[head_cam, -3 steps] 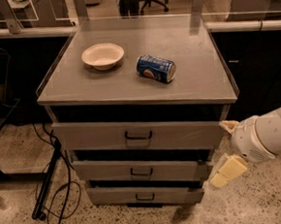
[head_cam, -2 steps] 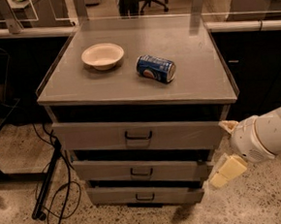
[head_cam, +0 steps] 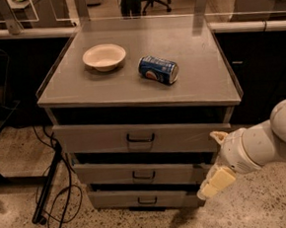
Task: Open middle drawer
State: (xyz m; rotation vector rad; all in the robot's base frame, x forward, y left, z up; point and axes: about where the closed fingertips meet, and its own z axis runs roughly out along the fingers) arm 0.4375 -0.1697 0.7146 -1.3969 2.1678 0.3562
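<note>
The grey cabinet has three stacked drawers, all nearly closed. The middle drawer (head_cam: 172, 173) has a small black loop handle (head_cam: 144, 175) at its centre. The taller top drawer (head_cam: 100, 138) is above it and the lowest drawer (head_cam: 115, 201) is below. My gripper (head_cam: 216, 159) is at the cabinet's right front corner, level with the middle drawer and well right of its handle. One cream finger (head_cam: 218, 137) points up and the other (head_cam: 215, 182) down, so it is open and empty.
A white bowl (head_cam: 104, 56) and a blue soda can (head_cam: 158, 69) lying on its side are on the cabinet top (head_cam: 200, 82). Black cables and a stand leg (head_cam: 48, 193) are on the floor at left. Office chairs stand behind.
</note>
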